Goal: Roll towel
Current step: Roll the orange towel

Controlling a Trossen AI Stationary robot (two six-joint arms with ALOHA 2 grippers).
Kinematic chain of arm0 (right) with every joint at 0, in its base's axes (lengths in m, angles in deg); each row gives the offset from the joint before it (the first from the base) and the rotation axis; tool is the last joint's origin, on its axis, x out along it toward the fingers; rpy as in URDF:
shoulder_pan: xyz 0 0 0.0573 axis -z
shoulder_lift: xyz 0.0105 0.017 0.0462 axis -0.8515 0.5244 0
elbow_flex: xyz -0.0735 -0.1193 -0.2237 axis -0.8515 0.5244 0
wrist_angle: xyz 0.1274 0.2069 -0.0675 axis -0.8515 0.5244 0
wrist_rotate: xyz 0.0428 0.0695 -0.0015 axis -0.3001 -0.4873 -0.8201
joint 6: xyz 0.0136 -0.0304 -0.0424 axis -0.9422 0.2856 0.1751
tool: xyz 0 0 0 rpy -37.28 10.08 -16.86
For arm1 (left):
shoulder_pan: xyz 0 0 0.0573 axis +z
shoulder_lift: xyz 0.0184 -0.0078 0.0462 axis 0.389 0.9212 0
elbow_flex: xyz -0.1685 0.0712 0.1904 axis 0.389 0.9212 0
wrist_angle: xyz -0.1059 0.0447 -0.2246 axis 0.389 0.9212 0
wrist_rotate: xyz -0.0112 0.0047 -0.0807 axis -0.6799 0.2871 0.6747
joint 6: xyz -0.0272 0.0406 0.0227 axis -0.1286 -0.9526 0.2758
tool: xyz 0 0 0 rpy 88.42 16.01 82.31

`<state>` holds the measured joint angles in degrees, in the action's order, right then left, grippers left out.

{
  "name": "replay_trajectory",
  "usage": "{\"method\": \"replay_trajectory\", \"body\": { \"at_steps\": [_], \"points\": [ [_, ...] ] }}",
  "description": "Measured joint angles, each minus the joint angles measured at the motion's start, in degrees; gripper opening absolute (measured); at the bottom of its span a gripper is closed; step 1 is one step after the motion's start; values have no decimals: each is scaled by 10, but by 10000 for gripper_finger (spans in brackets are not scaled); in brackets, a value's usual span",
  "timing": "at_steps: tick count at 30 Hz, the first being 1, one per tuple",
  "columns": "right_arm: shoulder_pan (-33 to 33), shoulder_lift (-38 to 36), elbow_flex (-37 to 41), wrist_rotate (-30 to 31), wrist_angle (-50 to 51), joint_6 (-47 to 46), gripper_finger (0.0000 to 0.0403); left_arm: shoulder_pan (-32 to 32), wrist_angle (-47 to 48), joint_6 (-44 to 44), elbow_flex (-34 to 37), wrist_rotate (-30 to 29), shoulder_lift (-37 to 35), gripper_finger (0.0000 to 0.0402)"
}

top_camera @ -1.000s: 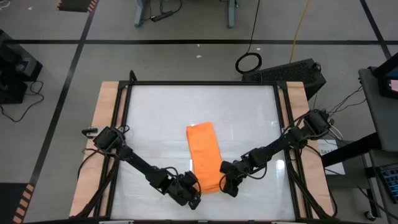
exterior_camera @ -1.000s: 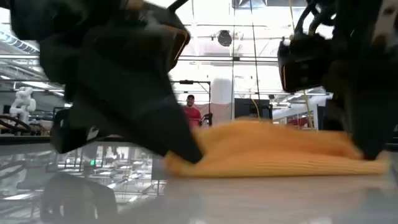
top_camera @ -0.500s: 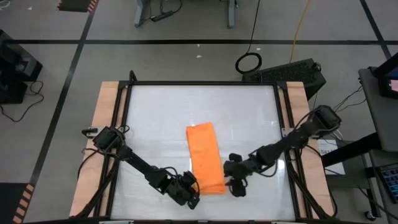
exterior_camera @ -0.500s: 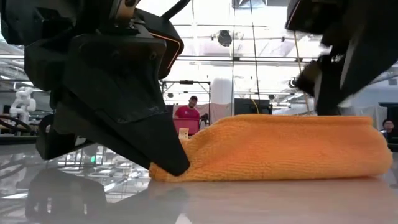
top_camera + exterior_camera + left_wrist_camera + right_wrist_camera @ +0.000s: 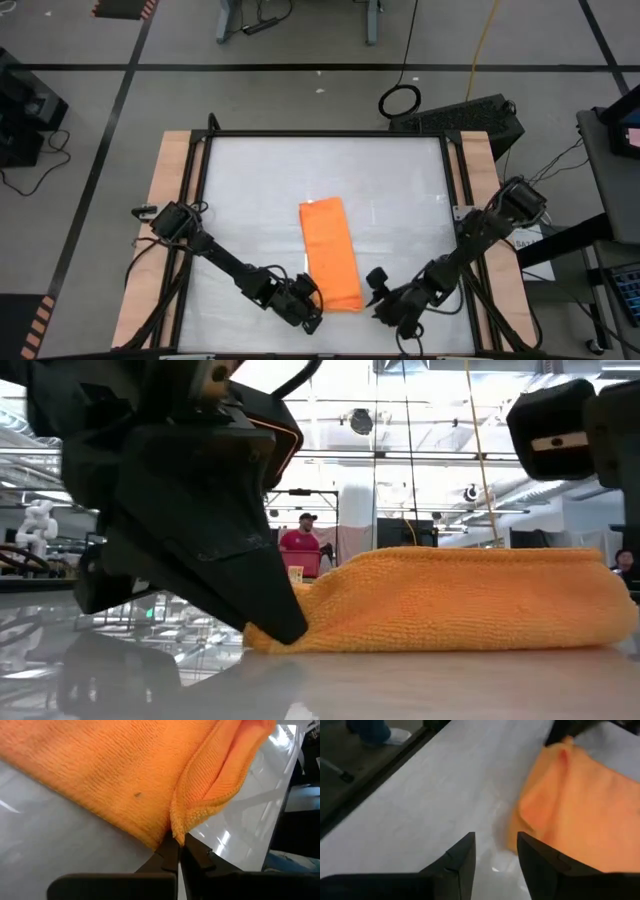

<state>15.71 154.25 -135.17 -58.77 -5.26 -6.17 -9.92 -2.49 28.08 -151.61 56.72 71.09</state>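
The towel (image 5: 331, 254) lies folded mid-counter (image 5: 250, 190), long axis running near to far. The left hand (image 5: 312, 320) pinches its near left corner; the right hand (image 5: 385, 300), fingers apart and empty, sits just right of the near end

The towel (image 5: 331, 254) — a plain bright-orange cloth with a fine ribbed weave — lies folded into a long narrow strip on the white table surface, near its middle. Layers are stacked flat; the hemmed edges (image 5: 210, 795) gape slightly at one corner — no roll formed.
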Motion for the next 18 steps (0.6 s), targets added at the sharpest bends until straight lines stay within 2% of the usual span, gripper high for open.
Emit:
{"method": "replay_trajectory", "body": {
  "at_steps": [7,18],
  "points": [
    [-2,24,-1,0,-46,56,130,13,0,1,0,16,0,6],
    [13,45,-1,0,-55,111,130,18,-1,3,0,24,0,6]
  ]
}}
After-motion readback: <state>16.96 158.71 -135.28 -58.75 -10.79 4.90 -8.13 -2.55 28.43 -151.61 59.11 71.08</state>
